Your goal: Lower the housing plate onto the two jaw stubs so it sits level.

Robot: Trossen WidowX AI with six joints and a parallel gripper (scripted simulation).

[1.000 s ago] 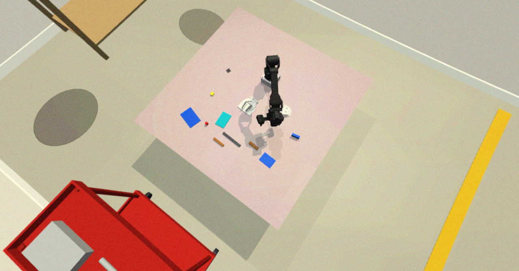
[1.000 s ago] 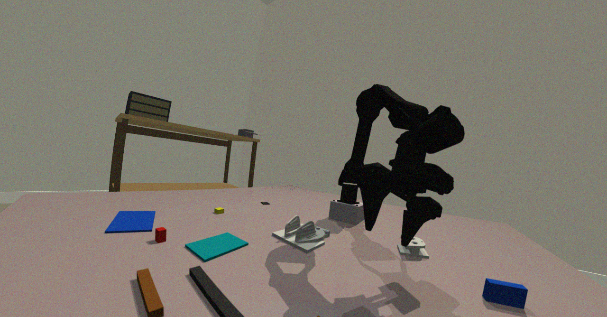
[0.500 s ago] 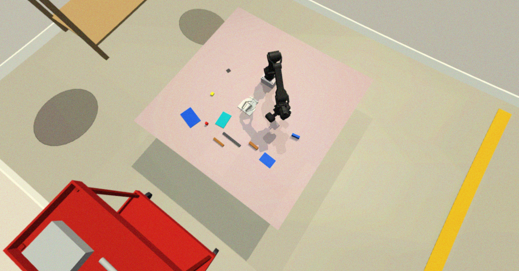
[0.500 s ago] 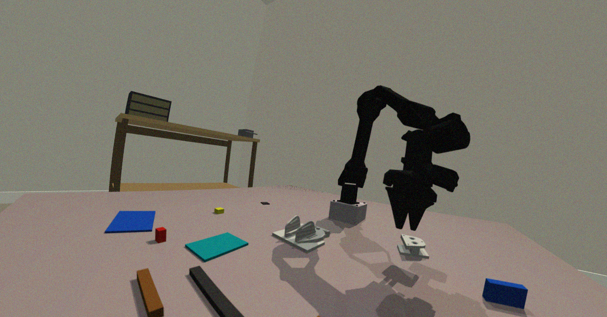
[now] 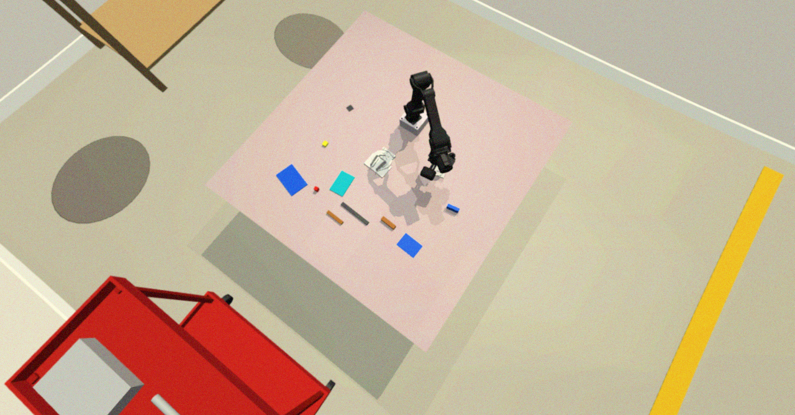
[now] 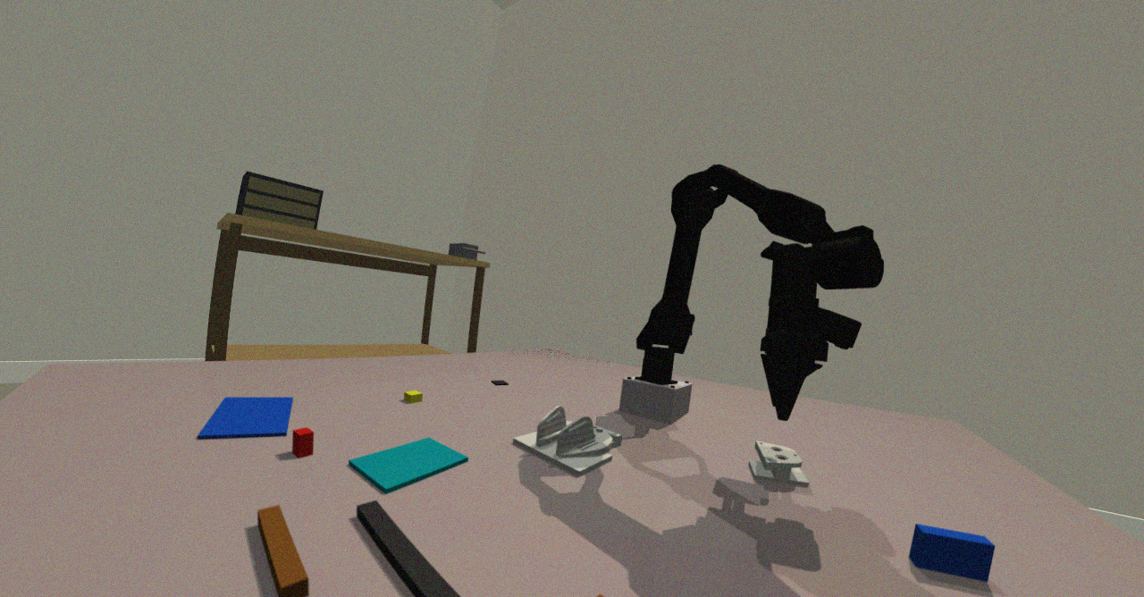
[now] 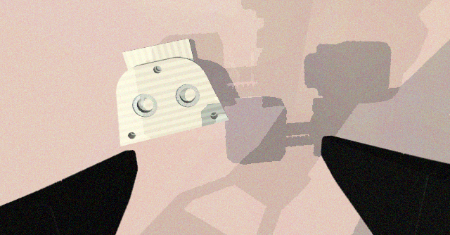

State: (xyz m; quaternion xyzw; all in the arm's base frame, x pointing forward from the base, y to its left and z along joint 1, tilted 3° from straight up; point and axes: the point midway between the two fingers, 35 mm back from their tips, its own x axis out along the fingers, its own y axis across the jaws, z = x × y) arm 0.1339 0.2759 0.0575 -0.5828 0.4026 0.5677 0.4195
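The white housing plate (image 5: 440,175) (image 6: 778,454) (image 7: 169,84), with two large and several small holes, rests on a small white stand (image 6: 780,477) (image 7: 158,53). My gripper (image 6: 784,416) (image 7: 230,152) is open and empty, its tips above the plate's height. In the wrist view the plate is ahead and left of the space between the fingers. In the top view the arm partly hides it. Left of it, the white base (image 5: 369,163) (image 6: 577,466) lies flat and carries two upright ridged jaws (image 6: 576,436). The jaw stubs are too small to make out.
Teal plate (image 5: 341,183) (image 6: 407,464), red cube (image 5: 316,189) (image 6: 303,442) and blue plate (image 5: 291,180) (image 6: 248,417) lie left of the base. Orange bars (image 5: 334,217) (image 5: 387,223), a dark bar (image 5: 354,213), another blue plate (image 5: 409,245) and a blue block (image 5: 453,208) (image 6: 952,551) lie farther out.
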